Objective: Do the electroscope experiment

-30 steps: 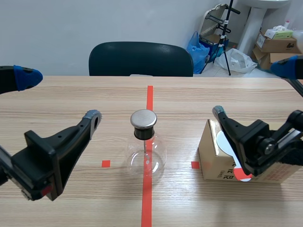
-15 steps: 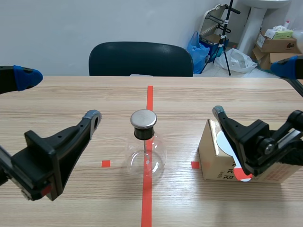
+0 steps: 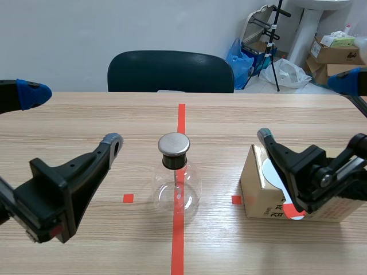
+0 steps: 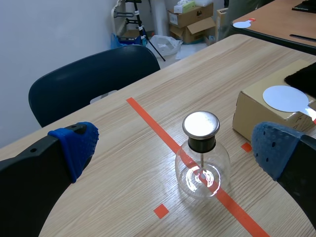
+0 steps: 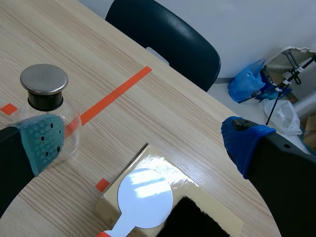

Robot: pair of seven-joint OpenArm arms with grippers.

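The electroscope, a clear glass flask with a round metal cap and a thin rod inside, stands on the orange-red centre tape line. My left gripper hovers open to its left, apart from it. In the left wrist view the electroscope sits ahead, between the spread blue pads. My right gripper is open above a cardboard box. On the box lies a white disc paddle with a red handle, next to a black furry cloth. The electroscope stands well to the left of the right gripper, apart from it.
A dark chair stands at the table's far edge. Cardboard boxes, a blue bag and a stand are on the floor behind at the right. The wooden table shows bare wood around the flask.
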